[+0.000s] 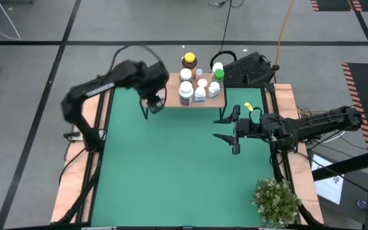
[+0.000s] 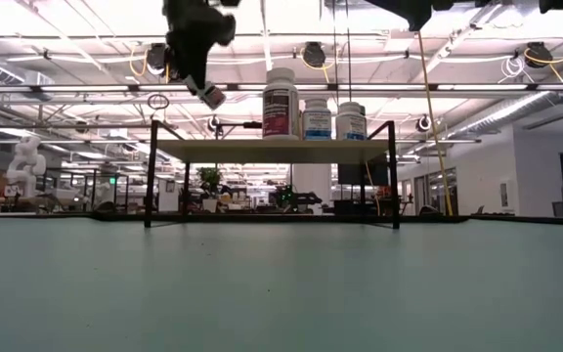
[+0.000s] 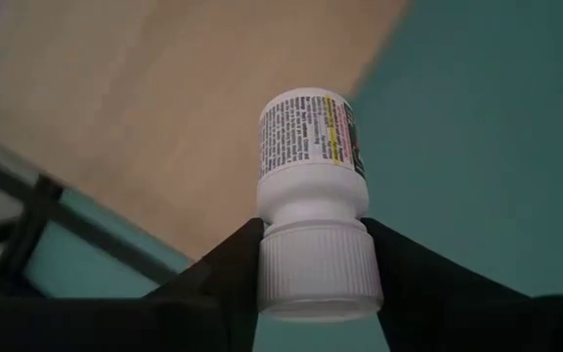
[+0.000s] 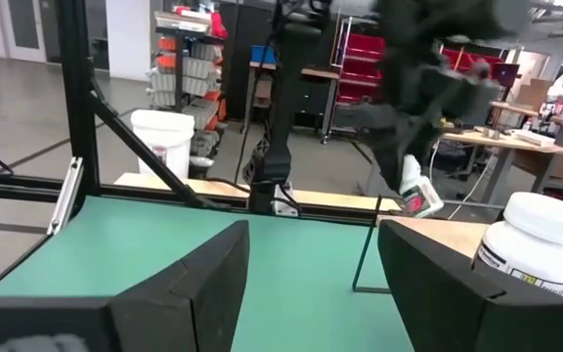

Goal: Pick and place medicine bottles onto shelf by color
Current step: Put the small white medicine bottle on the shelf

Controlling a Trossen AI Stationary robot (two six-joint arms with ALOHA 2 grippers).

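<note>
My left gripper (image 1: 153, 101) hangs over the left end of the shelf (image 1: 173, 84), shut on a white medicine bottle (image 3: 311, 137) with a white cap. That bottle (image 2: 210, 95) shows just above the level of the board (image 2: 272, 149). On the shelf's right half stand several white bottles (image 1: 186, 89), an amber one with a yellow cap (image 1: 189, 62) and a green-capped one (image 1: 218, 75). My right gripper (image 1: 227, 126) floats open above the mat, near the shelf's right end, holding nothing. My left gripper pinches the bottle's ribbed white cap (image 3: 316, 264) between its two fingers (image 3: 233, 269), one on each side. The fingers come from above, pointing steeply down. The bottle hangs below them cap up and tilted, its base lowest, clear of the shelf and the mat.
A leafy potted plant (image 1: 276, 201) stands at the table's near right corner. A black device (image 1: 251, 67) and cables lie behind the shelf. The green mat (image 1: 171, 166) stretches in front of the shelf, framed by the wooden table rim (image 1: 85, 160).
</note>
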